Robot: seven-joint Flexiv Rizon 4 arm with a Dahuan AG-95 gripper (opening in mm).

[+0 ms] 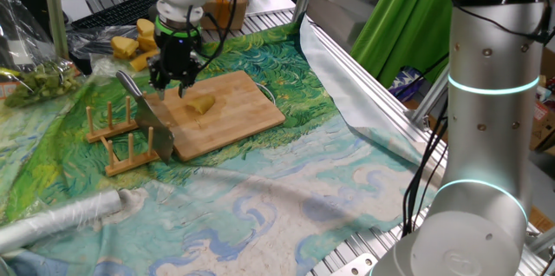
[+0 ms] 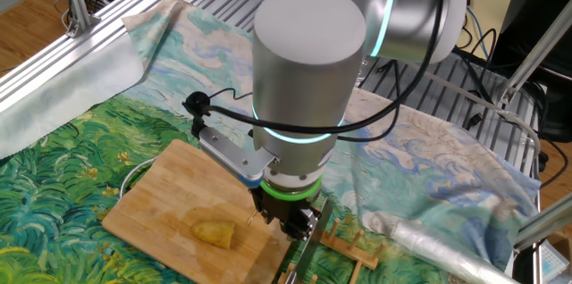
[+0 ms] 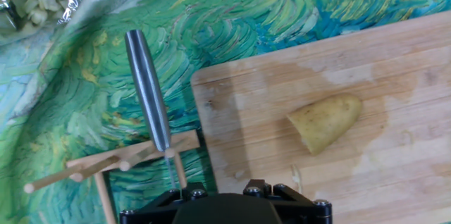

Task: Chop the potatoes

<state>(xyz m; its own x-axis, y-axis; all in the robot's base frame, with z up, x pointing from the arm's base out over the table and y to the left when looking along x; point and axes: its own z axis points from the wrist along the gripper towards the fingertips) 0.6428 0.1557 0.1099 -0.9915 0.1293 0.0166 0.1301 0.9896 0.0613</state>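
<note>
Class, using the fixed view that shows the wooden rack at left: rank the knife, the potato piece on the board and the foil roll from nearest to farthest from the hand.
1. Knife: just beside the hand, on the wooden rack.
2. Potato piece: beside the hand, on the cutting board.
3. Foil roll: far off, at the cloth's front-left edge.

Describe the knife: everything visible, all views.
The knife is all metal: a round steel handle and a broad flat cleaver-like blade. It stands in the wooden rack, blade edge-on in the slots, handle angling up. It sits beside the cutting board's edge. The gripper hangs beside the handle, not holding it.
</note>
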